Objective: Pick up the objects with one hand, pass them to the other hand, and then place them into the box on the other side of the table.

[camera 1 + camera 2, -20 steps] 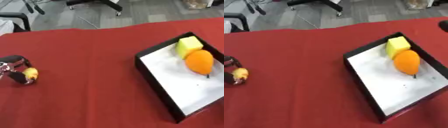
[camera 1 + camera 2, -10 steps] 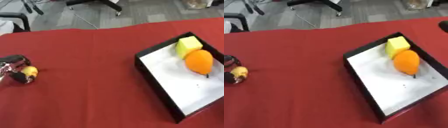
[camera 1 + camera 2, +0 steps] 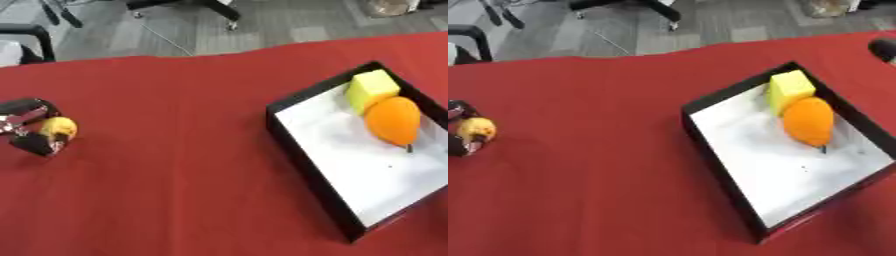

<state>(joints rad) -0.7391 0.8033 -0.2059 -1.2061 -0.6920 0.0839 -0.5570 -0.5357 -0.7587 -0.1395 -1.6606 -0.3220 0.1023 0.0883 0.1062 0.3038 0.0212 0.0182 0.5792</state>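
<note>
At the table's left edge my left hand has its fingers curled round a small yellow round object, held just over the red cloth. On the right stands a black box with a white floor. Inside it, at the far end, lie a yellow block and an orange fruit touching each other. A dark rounded tip at the right eye view's upper right edge may belong to my right arm; no right hand shows.
A red cloth covers the whole table. Beyond its far edge lies grey floor with a black chair base and a chair arm.
My left hand with the yellow object has risen slightly and drifted a little toward the far side. The box and its contents have not moved.
</note>
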